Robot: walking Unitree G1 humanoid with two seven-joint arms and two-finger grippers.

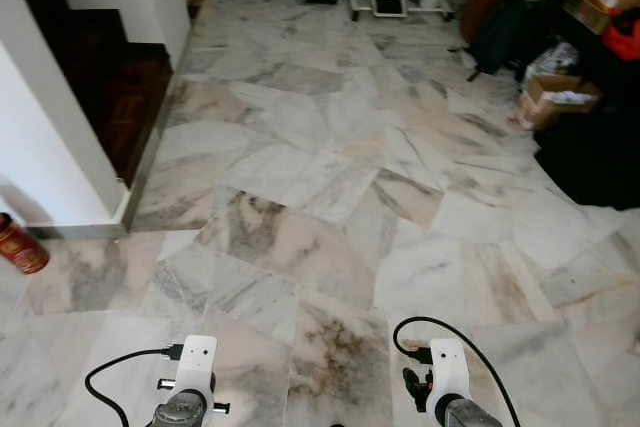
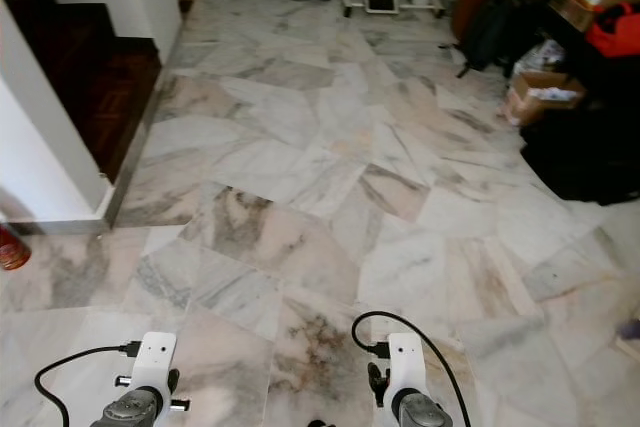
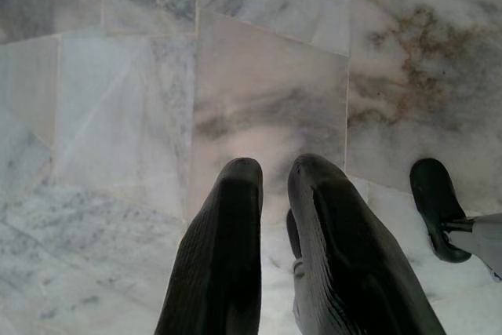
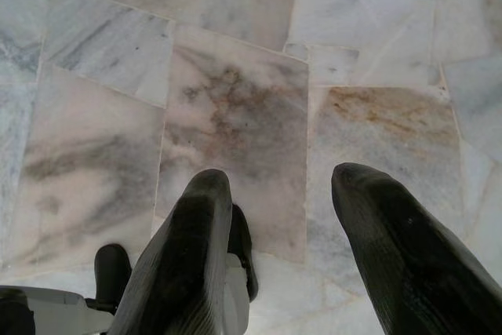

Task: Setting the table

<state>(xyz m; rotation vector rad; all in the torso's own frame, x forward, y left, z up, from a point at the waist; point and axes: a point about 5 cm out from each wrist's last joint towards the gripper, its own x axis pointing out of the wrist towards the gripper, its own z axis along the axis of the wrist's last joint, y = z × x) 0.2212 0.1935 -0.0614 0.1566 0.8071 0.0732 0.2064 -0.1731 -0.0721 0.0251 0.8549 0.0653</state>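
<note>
Both tools idle: left tool (image 3: 274, 186) near-closed, right tool (image 4: 286, 194) spread.

Soft, even daylight falls on the marble floor (image 1: 330, 177); no glare, only a dull sheen. The staircase (image 1: 95, 77) and the far right corner lie in deep shade; detail is lost there. Head views are fairly sharp, lines bowing slightly at the edges. Wrist views look hazy; the black fingers (image 3: 223, 256) nearest the lens are soft; tiles beyond the fingertips read clearer.
</note>
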